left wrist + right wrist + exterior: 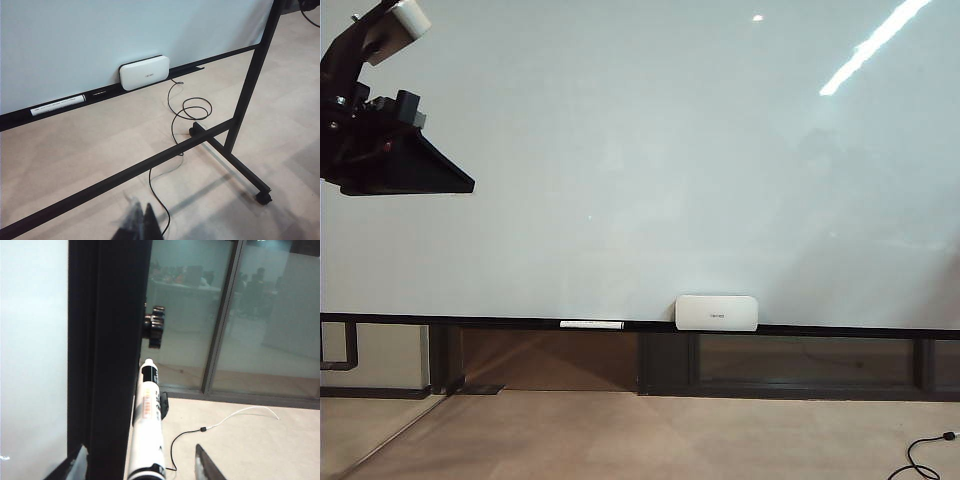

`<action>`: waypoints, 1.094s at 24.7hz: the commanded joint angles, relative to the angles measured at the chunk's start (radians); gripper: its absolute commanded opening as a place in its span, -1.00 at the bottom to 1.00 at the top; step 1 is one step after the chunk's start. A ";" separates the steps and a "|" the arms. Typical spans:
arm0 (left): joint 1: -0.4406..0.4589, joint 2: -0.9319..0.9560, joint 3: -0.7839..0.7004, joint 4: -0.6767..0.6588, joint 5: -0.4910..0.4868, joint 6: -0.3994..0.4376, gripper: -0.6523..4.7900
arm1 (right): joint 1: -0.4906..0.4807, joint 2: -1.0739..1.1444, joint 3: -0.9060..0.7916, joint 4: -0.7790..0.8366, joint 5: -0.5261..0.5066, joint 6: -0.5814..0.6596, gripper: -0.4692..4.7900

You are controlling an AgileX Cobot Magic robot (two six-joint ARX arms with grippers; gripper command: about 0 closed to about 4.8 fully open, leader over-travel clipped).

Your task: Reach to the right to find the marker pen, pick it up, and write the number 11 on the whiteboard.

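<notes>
The whiteboard (pixel 640 150) is a large glossy pale board with a dark lower ledge; the number 11 is not in view on it. In the right wrist view a marker pen (pixel 148 410), white-barrelled with a black tip, stands upright against the board's black side post (pixel 107 340). My right gripper (pixel 142 462) is open, one finger on each side of the marker and clear of it; this gripper is out of the exterior view. My left gripper (pixel 468 185) hangs high at the board's left, shut and empty, its fingertips (pixel 148 220) together above the floor.
A slim white pen (pixel 592 325) and a white eraser box (pixel 717 312) rest on the ledge. The stand's black crossbar (pixel 125 172) and a looped cable (pixel 192 107) lie below. A black knob (pixel 154 326) juts from the post; a glass partition (pixel 260 315) stands beyond.
</notes>
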 commanded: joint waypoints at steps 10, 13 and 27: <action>0.000 -0.002 0.003 0.012 -0.003 0.002 -0.78 | -0.002 -0.005 0.008 0.056 0.043 0.037 0.13; 0.000 -0.002 0.003 0.012 -0.003 0.004 -0.78 | -0.002 -0.005 0.008 0.056 0.043 0.037 0.05; 0.000 -0.002 0.003 0.011 -0.003 0.007 -0.78 | 0.016 -0.005 0.033 0.031 0.032 0.034 -0.02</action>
